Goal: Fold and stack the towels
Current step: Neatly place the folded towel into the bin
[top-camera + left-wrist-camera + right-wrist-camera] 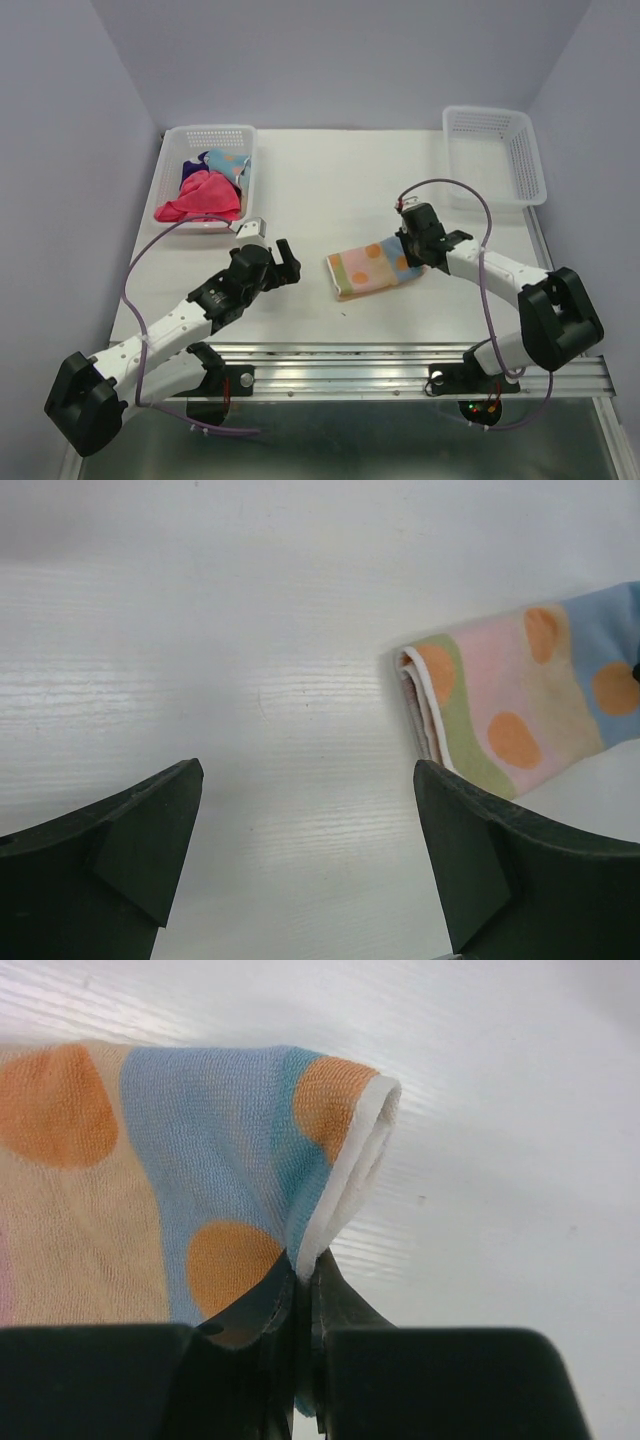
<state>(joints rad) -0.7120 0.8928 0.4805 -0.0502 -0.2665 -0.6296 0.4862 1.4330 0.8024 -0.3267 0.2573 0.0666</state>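
Observation:
A folded towel (372,268) with pastel bands and orange dots lies at mid-table. My right gripper (418,252) is shut on this towel's right edge; in the right wrist view the jaws pinch its white hem (335,1210) at the gripper (304,1272). To the towel's left my left gripper (281,258) stands open over bare table, nothing between its fingers (135,830); the dotted towel (520,705) shows ahead to the right. A magenta-pink towel (200,198), a dark purple towel (192,168) and another dotted cloth (228,162) sit in the left basket.
A white mesh basket (172,150) holding the cloths stands at the back left. A second white mesh basket (495,152) stands at the back right. The metal rail (400,362) runs along the near edge, and purple cables loop off both arms.

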